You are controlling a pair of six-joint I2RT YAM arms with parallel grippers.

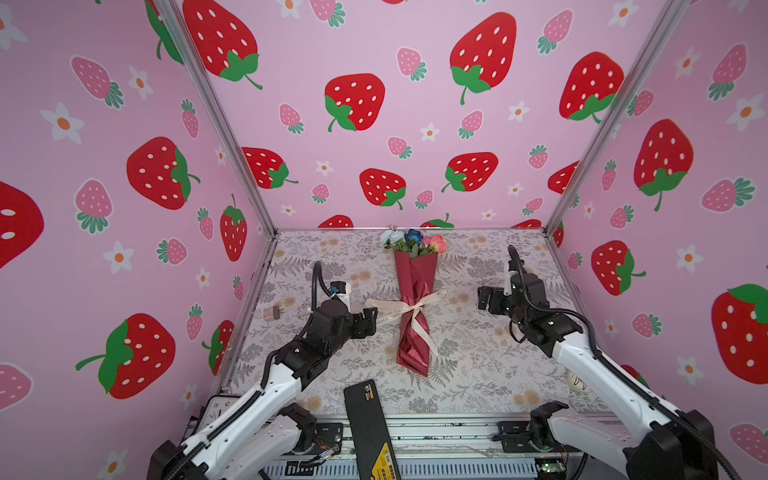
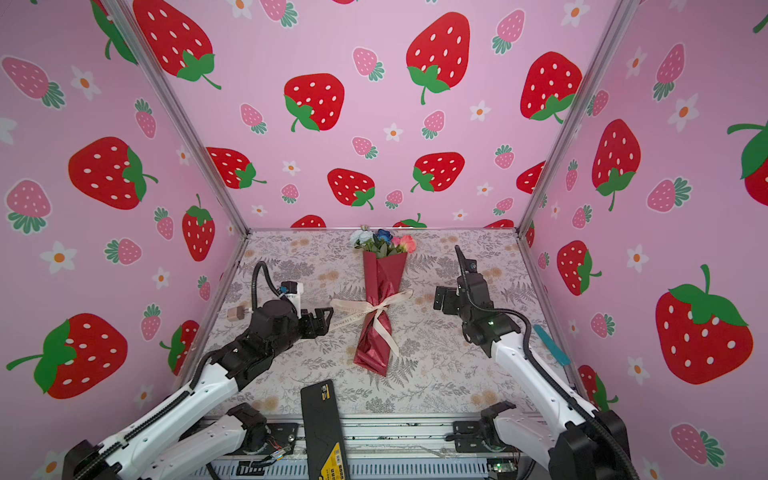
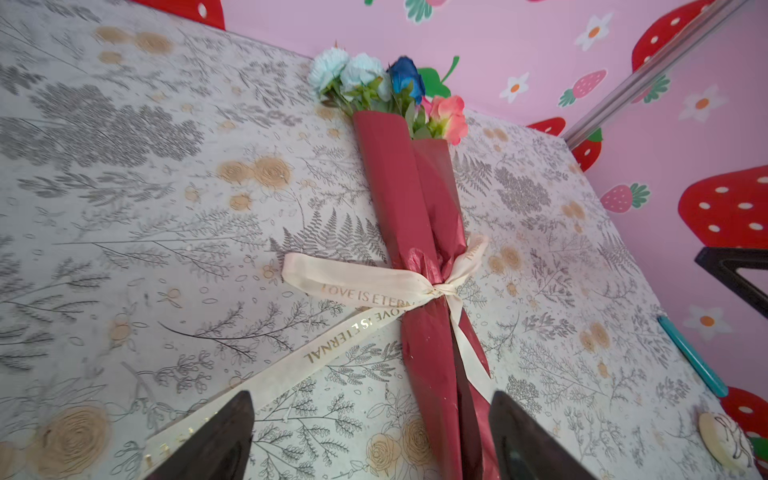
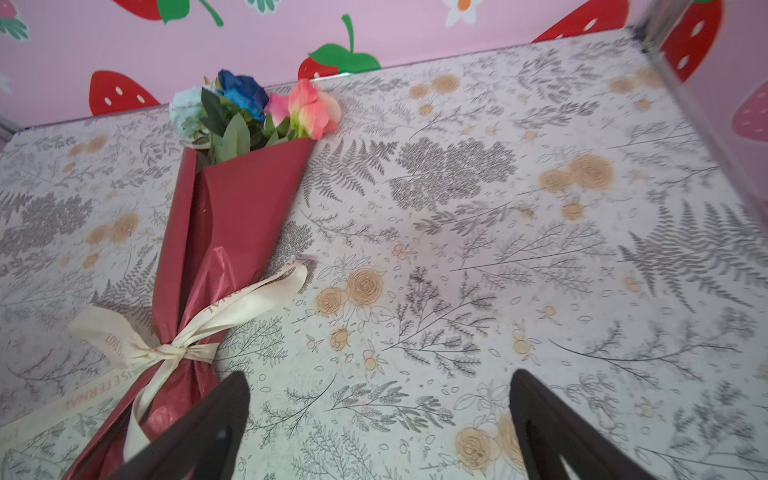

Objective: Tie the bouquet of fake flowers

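Both top views look down from high above the near edge of the grey floral-printed table, facing the pink strawberry-patterned back wall, and share nearly everything. Each wrist camera rides close behind its pincer. Both show the dark red paper-wrapped bouquet of fake flowers, ahead of the left gripper, ahead and inward of the right gripper.

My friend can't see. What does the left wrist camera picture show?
A bouquet of fake flowers wrapped in dark red paper lies on a flower-printed table, tied with a cream ribbon reading LOVE IS ETERNAL. The left gripper has its dark jaws wide open, holding nothing.
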